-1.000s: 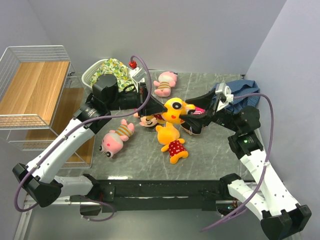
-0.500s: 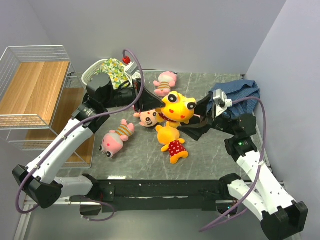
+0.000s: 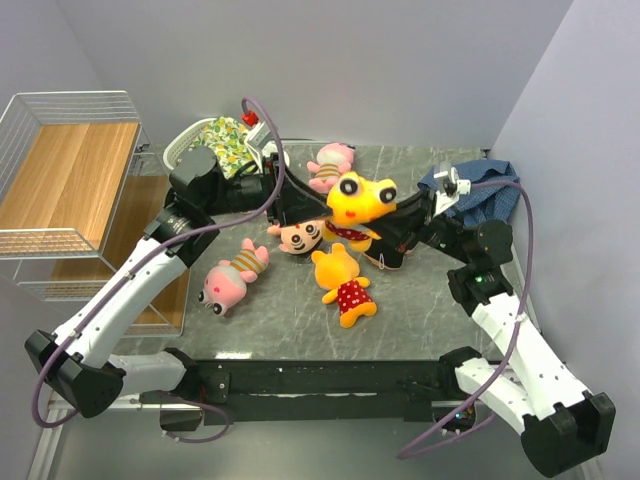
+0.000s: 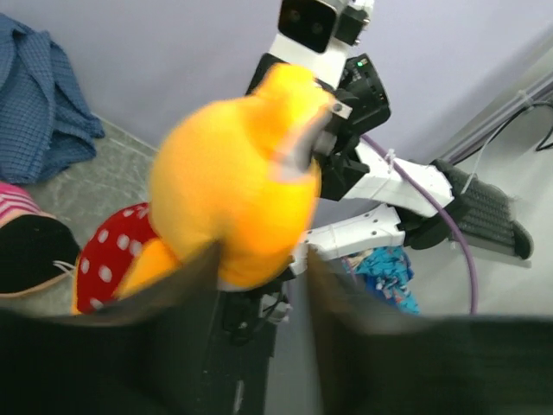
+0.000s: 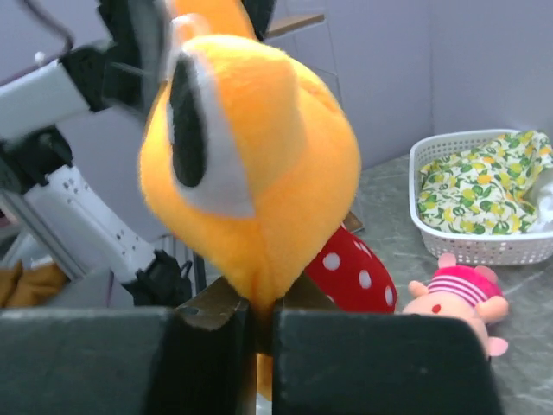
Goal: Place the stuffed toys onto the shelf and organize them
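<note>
A yellow-orange bear (image 3: 360, 198) in a red dotted shirt hangs above the table's middle, between my two grippers. My right gripper (image 3: 396, 216) is shut on a fold of its head (image 5: 251, 164), pinched between the pads (image 5: 259, 316). My left gripper (image 3: 300, 205) stands open, and its blurred dark fingers (image 4: 173, 298) flank the bear's back (image 4: 233, 190). A second yellow-orange bear (image 3: 342, 284) lies on the table in front. Pink toys lie at the front left (image 3: 228, 281), the middle (image 3: 298, 237) and the back (image 3: 331, 165). The shelf (image 3: 60, 180) stands at the far left.
A white basket (image 3: 185, 145) with floral cloth sits at the back left, behind my left arm, and also appears in the right wrist view (image 5: 471, 246) beside a pink toy (image 5: 458, 294). A blue checked cloth (image 3: 482, 192) lies at the back right, under my right arm.
The bear rose off the table in the left gripper. The right gripper then closed on its head, and the left gripper opened.
</note>
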Controlling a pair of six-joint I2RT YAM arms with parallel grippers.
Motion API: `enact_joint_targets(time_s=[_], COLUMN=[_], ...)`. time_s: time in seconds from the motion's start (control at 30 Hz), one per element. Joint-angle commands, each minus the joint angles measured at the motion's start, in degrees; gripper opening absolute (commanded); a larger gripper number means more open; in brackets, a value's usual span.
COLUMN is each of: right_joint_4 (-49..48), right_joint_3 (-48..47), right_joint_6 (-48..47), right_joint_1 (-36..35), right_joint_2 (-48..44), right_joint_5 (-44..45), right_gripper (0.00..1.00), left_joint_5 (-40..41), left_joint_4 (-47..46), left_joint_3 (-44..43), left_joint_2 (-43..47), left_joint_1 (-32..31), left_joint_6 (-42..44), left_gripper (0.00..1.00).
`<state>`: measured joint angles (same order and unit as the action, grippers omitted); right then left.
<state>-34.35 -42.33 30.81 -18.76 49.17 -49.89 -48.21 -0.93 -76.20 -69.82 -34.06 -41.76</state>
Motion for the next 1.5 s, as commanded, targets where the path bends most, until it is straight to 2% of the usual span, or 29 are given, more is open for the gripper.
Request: enact_joint_targets(time_s=[0.0,0.03,0.1,0.13,0.27,0.3,0.33,0.4,0.43,0.47,0.53,0.73,0.77,0.83,0.93,1.07,1.3,1.4,1.47], right_joint_4=[1.1,0.4,3.1,7.7,20.8,23.2,26.6,28.0,28.2,27.8,22.5,6.4,4.6,0.4,-1.3,3.0,-0.2,-5.8,-5.7], right_joint_3=[-5.4,-4.9,-4.9,-5.6,-12.6,-13.8,-15.0,-16.9,-17.2,-17.3,-16.0,-11.3,-10.8,-9.9,-9.5,-10.8,-10.1,-8.3,-8.3], right_joint_6=[7.6,10.3,12.4,13.0,15.8,16.9,20.0,23.4,27.1,29.2,36.5,55.0,56.7,60.3,61.3,58.2,61.3,64.6,64.1], right_joint_1=[-0.2,-0.2,-0.1,0.0,0.4,0.6,0.8,1.4,1.8,2.1,2.9,3.2,3.3,3.3,3.2,3.3,3.2,3.3,3.4], right_joint_2=[-1.3,-1.9,-2.6,-2.2,1.3,3.4,4.3,7.0,7.8,8.5,10.4,13.5,13.6,14.0,13.9,13.7,14.6,14.6,14.5], right_joint_5=[8.7,9.5,12.1,12.4,13.6,13.7,13.5,12.5,11.3,10.6,7.0,1.5,0.7,0.0,-0.5,-0.1,-0.8,-1.0,-1.3], right_gripper=[0.00,0.00,0.00,0.00,0.00,0.00,0.00,0.00,0.00,0.00,0.00,0.00,0.00,0.00,0.00,0.00,0.00,0.00,0.00], left_joint_5=[0.6,1.9,5.1,7.6,20.9,21.5,22.4,27.0,28.2,29.8,31.8,32.1,33.2,36.9,39.1,41.9,47.8,48.0,48.0], left_joint_4=[5.8,7.2,11.8,13.0,12.6,12.7,14.1,16.2,17.5,20.4,20.3,11.8,11.0,8.7,6.7,3.1,-0.4,0.1,-0.9], left_joint_3=[-3.1,-3.9,-4.9,-5.2,-1.2,0.0,1.3,2.8,3.3,4.0,7.4,13.2,13.6,14.8,15.5,16.9,18.1,18.1,18.5], left_joint_2=[1.6,1.8,2.8,4.0,8.4,9.0,9.9,10.3,10.4,11.0,12.6,14.5,14.5,13.9,13.0,13.0,12.3,11.1,10.5], left_joint_1=[0.4,0.5,0.5,0.4,0.3,0.1,-0.3,-3.3,-4.9,-8.6,-11.5,-16.6,-17.9,-19.1,-21.1,-24.2,-29.1,-30.1,-30.1], left_joint_6=[7.3,11.7,17.5,23.6,40.3,45.1,54.1,62.5,72.1,76.5,85.6,92.8,93.6,96.4,99.1,100.6,104.2,104.9,105.1], left_gripper=[0.69,0.84,0.92,0.95,0.93,0.92,0.90,0.88,0.84,0.83,0.81,0.68,0.68,0.74,0.75,0.75,0.75,0.72,0.71])
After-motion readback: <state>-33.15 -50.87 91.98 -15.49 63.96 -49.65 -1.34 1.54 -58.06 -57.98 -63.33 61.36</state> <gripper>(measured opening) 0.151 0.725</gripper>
